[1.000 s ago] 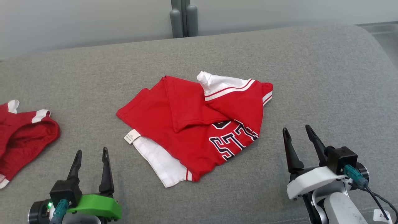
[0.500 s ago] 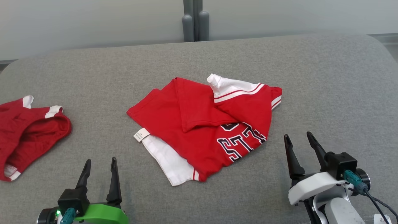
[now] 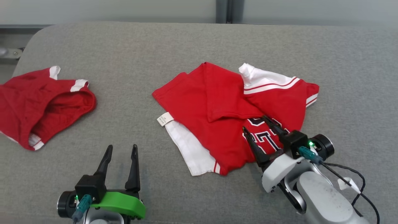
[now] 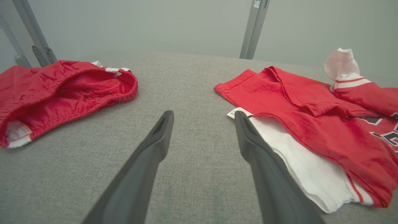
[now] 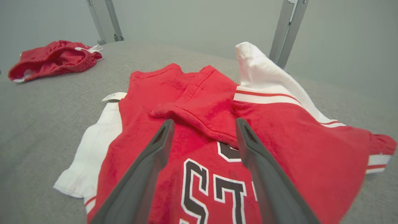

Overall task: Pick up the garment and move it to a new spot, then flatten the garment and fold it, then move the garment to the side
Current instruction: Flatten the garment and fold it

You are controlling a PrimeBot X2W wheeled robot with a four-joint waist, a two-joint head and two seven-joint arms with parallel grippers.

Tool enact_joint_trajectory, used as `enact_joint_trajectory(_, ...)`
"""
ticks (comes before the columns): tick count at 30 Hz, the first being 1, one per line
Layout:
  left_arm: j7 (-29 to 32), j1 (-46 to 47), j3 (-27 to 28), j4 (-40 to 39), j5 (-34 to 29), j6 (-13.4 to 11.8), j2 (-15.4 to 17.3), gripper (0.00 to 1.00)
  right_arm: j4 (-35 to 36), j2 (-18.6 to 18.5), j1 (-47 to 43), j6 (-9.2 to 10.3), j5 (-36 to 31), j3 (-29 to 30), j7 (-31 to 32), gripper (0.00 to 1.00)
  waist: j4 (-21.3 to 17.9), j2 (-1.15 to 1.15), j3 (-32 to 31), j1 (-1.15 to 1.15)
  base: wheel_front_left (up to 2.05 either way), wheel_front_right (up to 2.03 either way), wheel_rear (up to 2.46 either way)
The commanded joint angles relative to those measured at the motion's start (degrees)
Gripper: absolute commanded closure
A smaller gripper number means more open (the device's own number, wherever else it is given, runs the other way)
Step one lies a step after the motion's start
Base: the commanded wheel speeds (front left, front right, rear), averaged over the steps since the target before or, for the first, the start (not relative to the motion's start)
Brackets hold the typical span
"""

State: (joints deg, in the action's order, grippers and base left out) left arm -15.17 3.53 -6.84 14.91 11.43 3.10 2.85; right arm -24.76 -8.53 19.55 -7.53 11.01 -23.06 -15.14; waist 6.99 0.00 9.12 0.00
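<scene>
Far left: a crumpled pair of red fabric shorts with white trim (image 3: 40, 102) lies on the grey fabric-covered bench (image 3: 140, 56), well apart from the shirt.

Lower left: the left end effector (image 3: 122, 146), on its green mount, has both dark fingers spread wide and nothing between them. It sits over bare bench, between the shorts and the shirt.

Left wrist view: the left end effector's (image 4: 203, 115) fingers frame grey fabric, the shorts (image 4: 62, 90) off to one side and the shirt (image 4: 311, 124) to the other.

Centre: here's the task's thing, a rumpled red and white jersey shirt with dark outlined lettering (image 3: 217, 118), lying loosely doubled over on the middle of the bench. A small white label (image 3: 164, 119) pokes out at its left edge, with a white panel (image 3: 189, 149) showing below it.

Right of centre: the right end effector (image 3: 254, 123), on its white mount, is over the shirt's lettered part, fingers fully apart, gripping nothing. Whether the tips touch the cloth, I can't tell.

Right wrist view: the right end effector's (image 5: 204, 121) fingers straddle a red fold just above the lettering (image 5: 217, 189).
</scene>
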Motion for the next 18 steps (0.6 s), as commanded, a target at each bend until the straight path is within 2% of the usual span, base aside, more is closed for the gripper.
enact_joint_trajectory(1,0.0,1.1,-0.3,0.1,0.6,-0.3,0.1,0.0,-1.6,-0.6,1.8,0.08,0.4,-1.3,0.0,0.0,4.0,0.0,2.8,0.0,0.0,0.0,0.0)
enact_joint_trajectory(2,0.0,1.4,-1.3,0.2,1.3,-0.6,0.1,0.0,-4.9,-1.5,4.4,0.08,0.3,-3.6,0.0,0.0,5.8,0.0,3.6,0.0,0.0,0.0,0.0)
enact_joint_trajectory(6,0.0,1.9,-3.3,-0.1,2.2,-1.0,0.1,0.0,-10.2,-2.5,9.1,0.09,0.0,-6.5,0.0,0.0,9.0,0.0,5.1,0.0,0.0,0.0,0.0)
enact_joint_trajectory(14,0.0,3.0,-6.3,-0.7,4.4,-2.0,0.1,0.0,-17.9,-3.5,15.6,0.09,-2.3,-7.0,0.3,0.0,13.1,0.0,8.1,0.0,0.0,0.0,0.0)
enact_joint_trajectory(15,0.0,3.2,-6.6,-0.8,4.5,-2.0,0.1,0.0,-18.6,-3.6,16.2,0.09,-2.4,-6.7,0.3,0.15,13.5,0.0,8.4,0.0,0.0,0.0,0.0)
enact_joint_trajectory(16,0.0,3.3,-6.8,-0.9,4.8,-2.1,0.1,0.0,-19.1,-3.6,16.8,0.09,-2.7,-6.3,0.2,0.59,13.7,0.0,8.6,0.0,0.0,0.0,0.0)
enact_joint_trajectory(17,0.0,3.4,-7.1,-0.9,4.9,-2.2,0.1,0.0,-19.6,-3.7,17.3,0.09,-3.0,-5.9,0.2,0.93,13.9,0.0,8.8,0.0,0.0,0.0,0.0)
enact_joint_trajectory(18,0.0,3.5,-7.2,-1.0,5.0,-2.2,0.1,0.0,-20.1,-3.9,17.6,0.09,-3.2,-5.4,0.1,1.0,14.0,0.0,8.9,0.0,0.0,0.0,0.0)
